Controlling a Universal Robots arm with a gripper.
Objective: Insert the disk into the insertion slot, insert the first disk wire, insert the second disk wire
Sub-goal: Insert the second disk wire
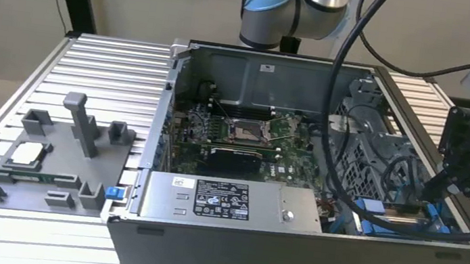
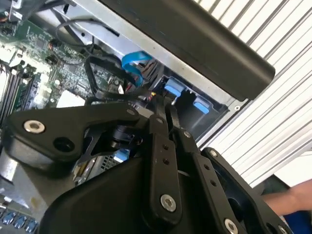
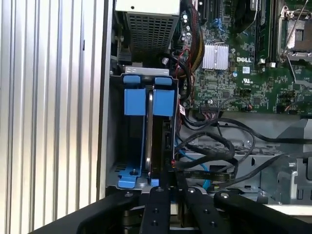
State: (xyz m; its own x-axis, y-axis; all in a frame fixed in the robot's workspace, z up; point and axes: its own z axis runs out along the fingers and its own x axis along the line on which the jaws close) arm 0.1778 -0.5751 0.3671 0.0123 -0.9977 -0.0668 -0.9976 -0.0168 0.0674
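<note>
Disk stands on edge inside the slot, low and left of centre in the first wrist view: a thin silver metal slab seen edge-on, clipped between two bright blue plastic tabs of its frame. The slot is a grey sheet-metal bay with blue plastic fittings at its floor, pressed against the case wall.

In the exterior view the arm drops in from the top of the frame, its grey and blue elbow joint above the open computer case, and the black matte gripper body hangs at the right edge of the frame over the case's near right corner. There the gripper points down at the blue fittings of the slot. In both wrist views the two slim black fingers, bolted with round screws, lie pressed side by side, closed together just beside the near end of the disk, at a cable connector; whether they pinch it I cannot tell.

A green circuit board with a ribbed silver heat sink fills the upper right of the first wrist view, and glossy black cables loop beside the slot with a flat blue one among them. A grey labelled power box sits at the case's front. The case rests on a ribbed aluminium table, with a grey plastic fixture at lower left
</note>
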